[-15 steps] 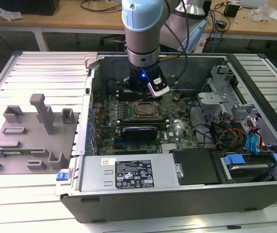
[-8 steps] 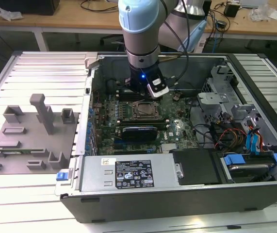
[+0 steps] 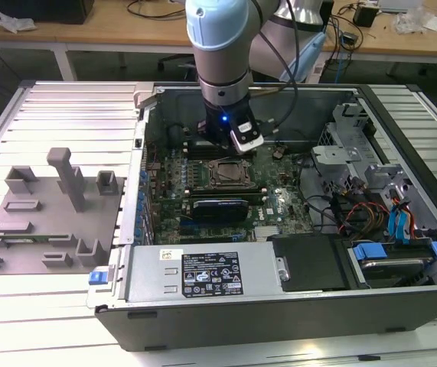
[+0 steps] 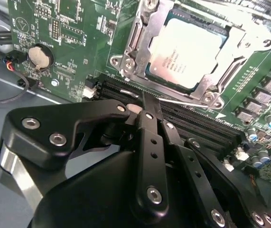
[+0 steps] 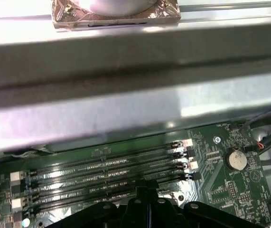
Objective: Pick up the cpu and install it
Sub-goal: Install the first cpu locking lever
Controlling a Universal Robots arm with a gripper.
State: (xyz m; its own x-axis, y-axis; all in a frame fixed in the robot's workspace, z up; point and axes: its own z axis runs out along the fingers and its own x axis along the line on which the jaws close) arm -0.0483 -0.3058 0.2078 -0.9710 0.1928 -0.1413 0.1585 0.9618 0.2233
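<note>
Gripper [image 4: 147,97] clenched, empty — over memory slots [image 5: 107,173]; cpu [image 4: 187,52] seated in socket [image 4: 138,42].

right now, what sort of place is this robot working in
Probably a robotics lab or test workshop: an opened computer case sits on a slatted metal table, grey fixture blocks lie beside it, and wooden workbenches strewn with cables stand behind the arm.

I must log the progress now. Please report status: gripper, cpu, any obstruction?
Gripper shut, empty, by memory slots beside the socket. Cpu lying in socket, gripper clear of it. Nothing between them.
</note>
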